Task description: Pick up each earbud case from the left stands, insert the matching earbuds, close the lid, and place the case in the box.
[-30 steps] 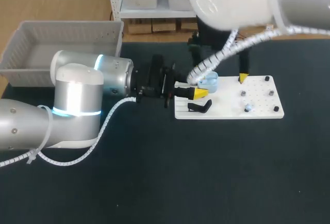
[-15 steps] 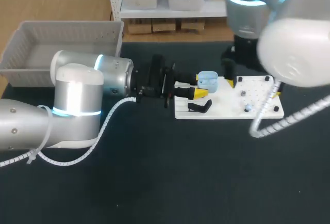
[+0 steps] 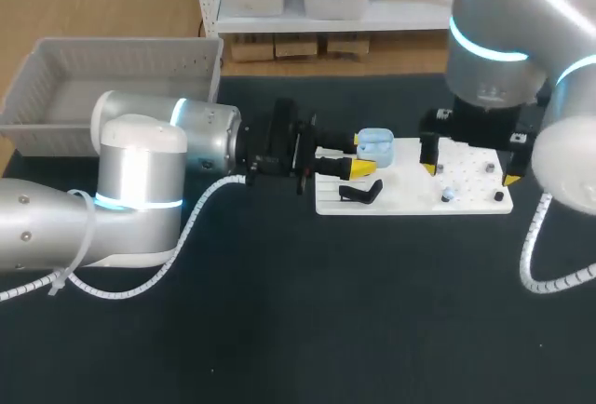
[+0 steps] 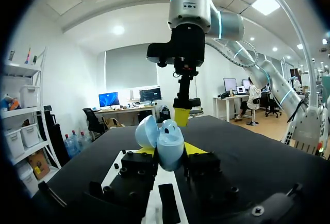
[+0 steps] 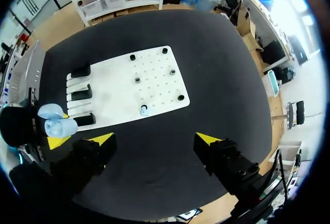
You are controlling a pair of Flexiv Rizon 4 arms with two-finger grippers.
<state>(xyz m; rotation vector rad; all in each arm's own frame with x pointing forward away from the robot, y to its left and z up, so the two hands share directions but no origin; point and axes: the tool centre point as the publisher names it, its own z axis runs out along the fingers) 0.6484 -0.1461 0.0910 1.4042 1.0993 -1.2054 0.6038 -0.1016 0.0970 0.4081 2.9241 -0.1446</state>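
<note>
Dark surface: left pincer clamps open case; right pincer wide near tiny earbud, mis-grip may flick it.

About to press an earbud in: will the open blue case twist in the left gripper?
Probably slippery: the earbud case looks smooth and rounded between the left gripper's yellow tips, so it may twist. Its open lid likely swings.

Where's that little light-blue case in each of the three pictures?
Head view: the light-blue case is gripped by the left hand at the white board's left end.
Left wrist view: the case sits between this hand's own yellow fingers.
Right wrist view: the case is beside the board's black stands.
Shared landmark: the white board.
</note>
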